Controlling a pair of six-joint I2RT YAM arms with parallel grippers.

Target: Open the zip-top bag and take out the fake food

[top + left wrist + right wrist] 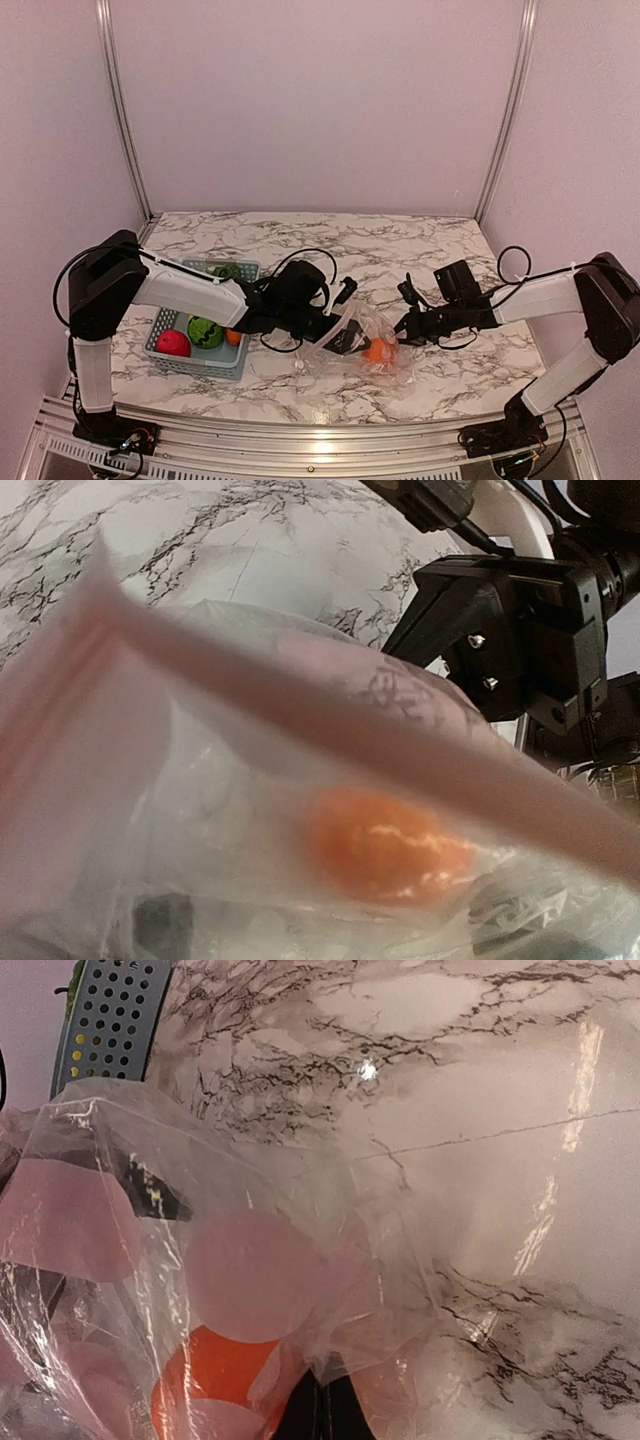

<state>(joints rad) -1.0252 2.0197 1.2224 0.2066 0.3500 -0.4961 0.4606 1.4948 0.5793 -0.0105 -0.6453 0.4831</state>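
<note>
1 zip-top bag [250,680], 1 orange [385,845] inside

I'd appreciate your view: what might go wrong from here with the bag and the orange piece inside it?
1. The right gripper pinches only thin plastic of the zip-top bag; it may slip.
2. The open left gripper may grab film instead of the orange fake food.

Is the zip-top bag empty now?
No, the top view shows an orange fake food piece lying inside the clear zip-top bag.
</note>
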